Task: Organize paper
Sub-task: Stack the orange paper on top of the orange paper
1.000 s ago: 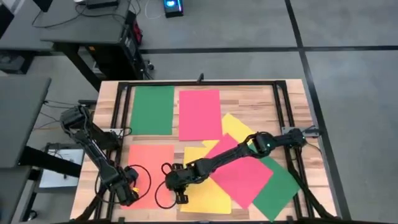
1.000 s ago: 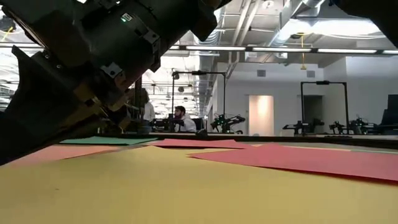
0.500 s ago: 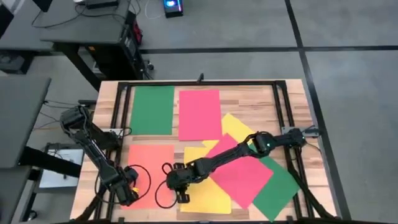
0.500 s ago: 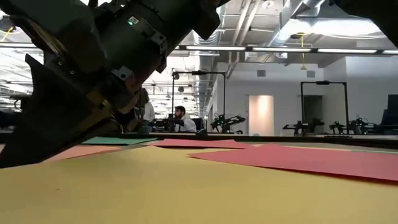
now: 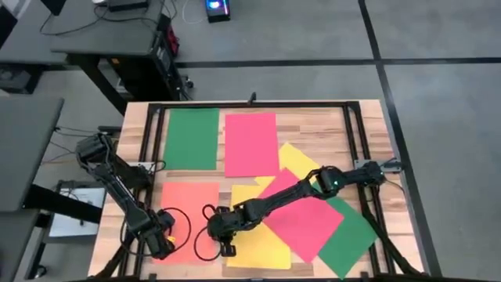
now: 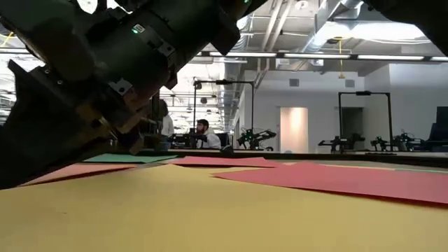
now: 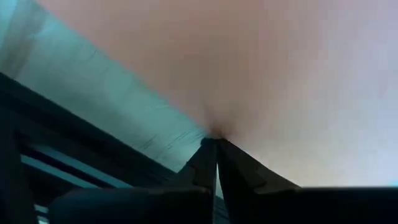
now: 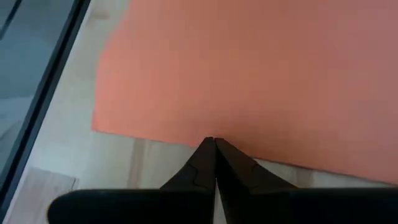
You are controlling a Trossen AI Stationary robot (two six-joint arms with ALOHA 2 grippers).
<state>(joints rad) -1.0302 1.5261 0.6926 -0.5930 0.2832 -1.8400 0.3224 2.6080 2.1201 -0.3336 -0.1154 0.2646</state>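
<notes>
- Left gripper [image 5: 162, 241]: at near-left corner of worktop [image 5: 313, 125], down on the orange sheet [image 5: 190, 211]. Left wrist view: fingers [image 7: 233, 168] pressed together, tips touching the sheet's surface; sheet spreads ahead of the tips, wood + dark frame rail to one side.
- Right gripper [image 5: 222, 243]: near edge, just beside the orange sheet's right side, over the left edge of a yellow sheet [image 5: 262, 247]. Right wrist view: fingers [image 8: 227, 167] closed tight, nothing clamped; tips on bare wood right at the orange sheet's [image 8: 261, 68] edge, sheet stretching ahead of them.
- Low view: a dark gripper body fills upper left, held low over the paper; which arm, can't tell from this view alone. Yellow paper [image 6: 224, 210] flat in foreground.
- Just past right fingers: yellow sheet lies under a tilted pink-red sheet [image 5: 305, 215]; that one overlaps a 2nd yellow sheet [image 5: 301, 159] and a tilted green sheet [image 5: 348, 239] toward the near-right corner.
- Right arm stretches from its base at the worktop's right side diagonally across this loose pile.
- Far side, well apart from both sets of fingers: green sheet [image 5: 192, 139] and pink-red sheet [image 5: 250, 143] lie flat, squared, side by side, not touching.
- Beyond worktop, low view: a person [image 6: 205, 133] seated far off in the room.
</notes>
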